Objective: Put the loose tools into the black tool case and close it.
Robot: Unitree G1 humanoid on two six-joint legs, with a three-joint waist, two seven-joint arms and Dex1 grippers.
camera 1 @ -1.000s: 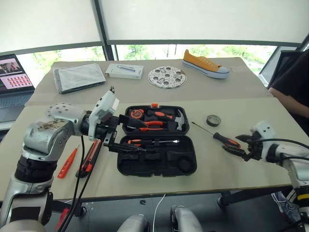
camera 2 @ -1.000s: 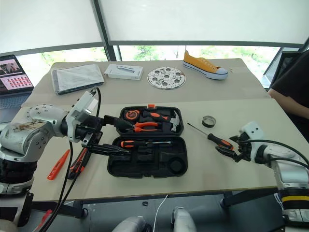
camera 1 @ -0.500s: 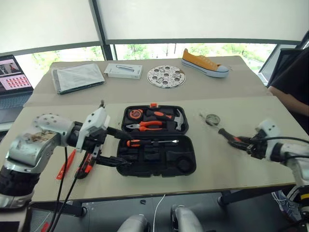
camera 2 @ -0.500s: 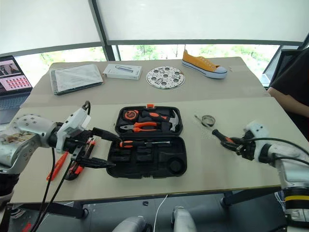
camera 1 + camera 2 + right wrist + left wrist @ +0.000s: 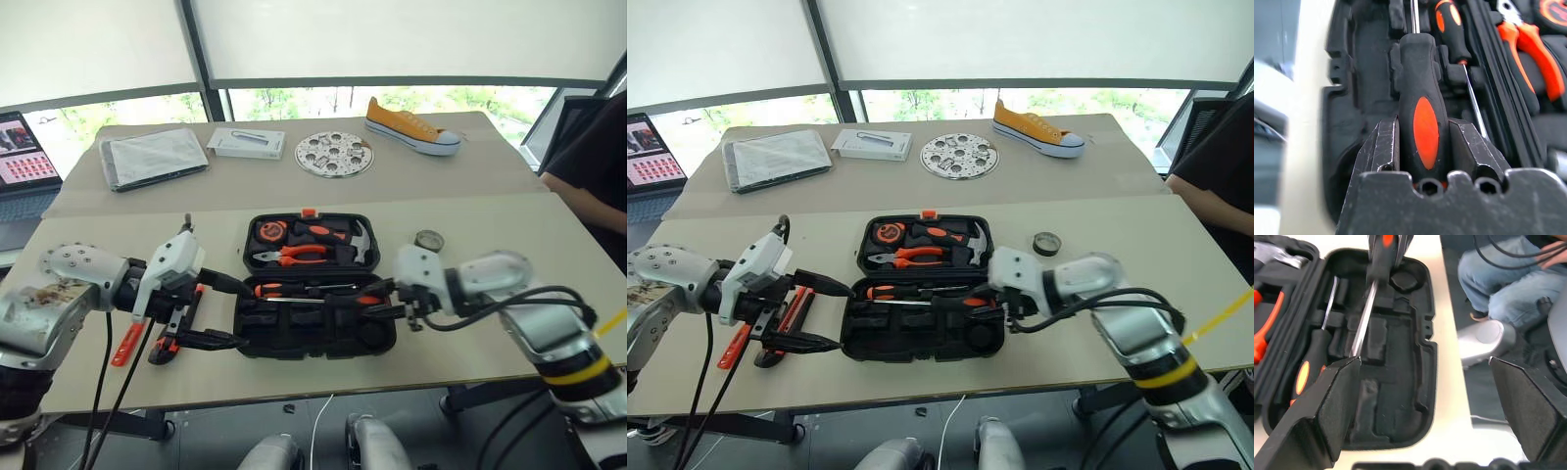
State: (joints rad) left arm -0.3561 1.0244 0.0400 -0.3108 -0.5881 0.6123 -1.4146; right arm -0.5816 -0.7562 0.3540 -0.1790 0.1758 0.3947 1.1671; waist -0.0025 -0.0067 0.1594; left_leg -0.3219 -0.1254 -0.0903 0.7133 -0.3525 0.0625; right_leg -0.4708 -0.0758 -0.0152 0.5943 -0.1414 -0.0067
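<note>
The black tool case (image 5: 318,328) is showing matt moulded plastic. The screwdriver (image 5: 1421,117) is presenting a smooth, slightly glossy black-and-orange handle and a shining bare metal shaft. The right gripper (image 5: 1422,142) fingers (image 5: 1382,147) are looking scuffed and scratched, matt black. The counter (image 5: 470,245) is appearing smooth, matt beige. The hammer (image 5: 361,238) head is gleaming like polished metal.

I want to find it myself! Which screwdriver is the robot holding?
Look at the open black tool case in the middle of the table. The screwdriver hangs over its front half, clamped in the right pincer. The other screwdriver lies in its slot.
</note>
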